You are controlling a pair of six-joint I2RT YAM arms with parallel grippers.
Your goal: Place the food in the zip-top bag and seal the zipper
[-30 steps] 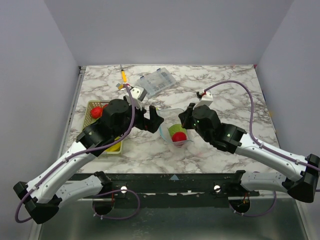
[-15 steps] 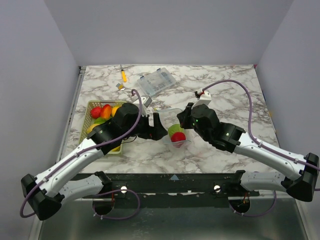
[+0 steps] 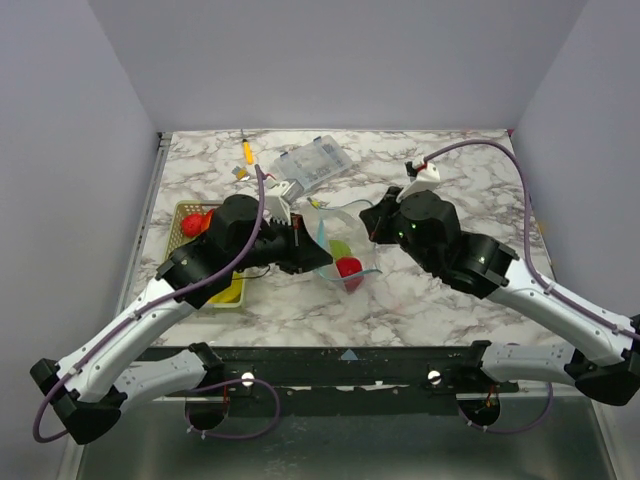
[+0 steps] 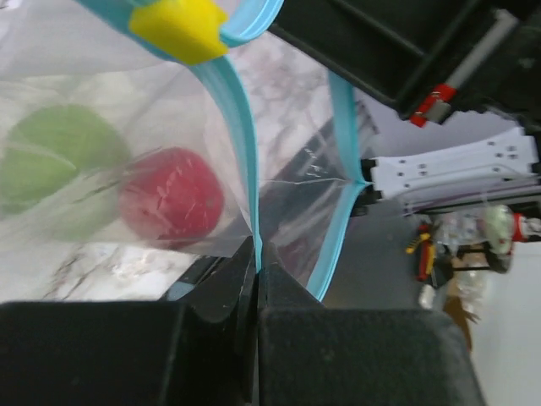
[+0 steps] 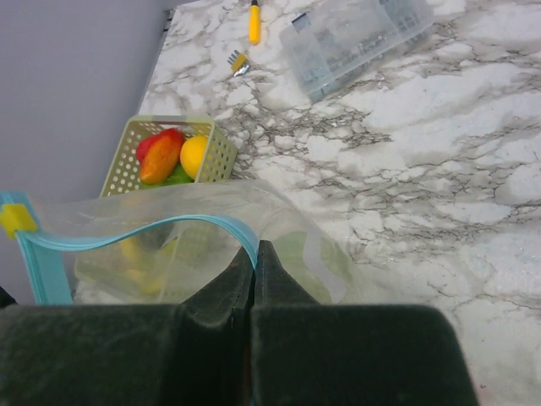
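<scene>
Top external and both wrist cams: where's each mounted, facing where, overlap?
Top external: above, behind the bases, looking down at the table; both arms, left tool and right tool at the zip-top bag.
Left wrist: looks past its shut fingers through the bag towards the right arm; red food inside.
Right wrist: looks past its shut fingers over the table to the basket.
Shared: both wrist views show the zipper and its yellow slider.

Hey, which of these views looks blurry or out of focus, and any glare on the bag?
Left wrist: the red fruit and green fruit look soft and hazy through the zip-top bag. Right wrist: the marble table and basket are crisp, the bag film near the lens milky. Top external: even light, soft shadows, no strong glare.
</scene>
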